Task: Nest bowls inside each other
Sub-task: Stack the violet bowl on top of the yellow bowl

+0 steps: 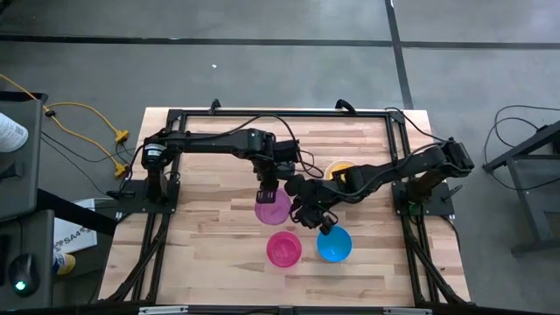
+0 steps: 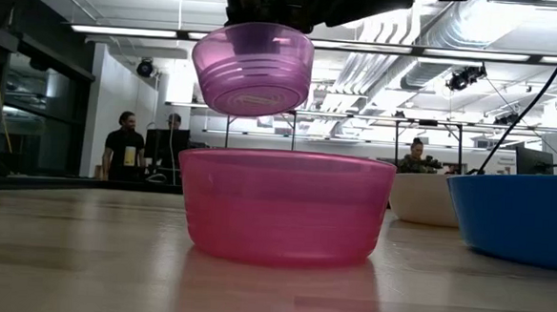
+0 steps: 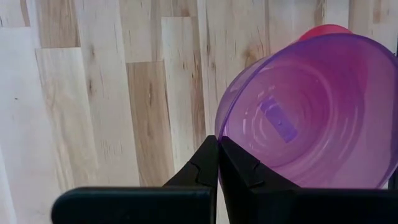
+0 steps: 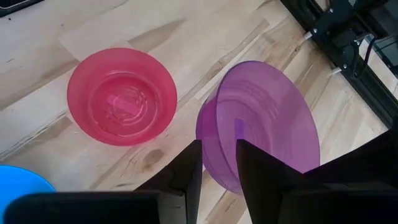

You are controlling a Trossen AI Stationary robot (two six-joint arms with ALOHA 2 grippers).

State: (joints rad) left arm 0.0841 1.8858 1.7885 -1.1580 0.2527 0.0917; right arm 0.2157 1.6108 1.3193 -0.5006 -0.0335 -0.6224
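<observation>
A purple bowl (image 1: 272, 210) hangs tilted in the air, a little above and behind the pink-red bowl (image 2: 285, 206), which sits upright on its base on the table. My left gripper (image 3: 218, 155) is shut on the purple bowl's rim. My right gripper (image 4: 219, 165) reaches in from the right, open, one finger on each side of the opposite rim. The blue bowl (image 1: 334, 246) sits right of the pink-red one. A yellow bowl (image 1: 339, 168) lies partly hidden under the right arm. A white bowl (image 2: 427, 199) stands farther back. My left gripper pinches the purple bowl's rim (image 3: 219, 127) between its two fingers, one inside the bowl and one outside. The fingers come steeply from above. The bowl (image 2: 253, 67) hangs tilted below them, clear of the table. My right gripper straddles the bowl's rim (image 4: 217, 149), its fingers slanting down from the right; I cannot tell whether they touch the wall.
A black frame rail (image 1: 280, 114) runs round the wooden tabletop. Bare wood lies left of the pink-red bowl (image 1: 283, 249) and along the near edge. People stand in the room beyond the table (image 2: 126, 148).
</observation>
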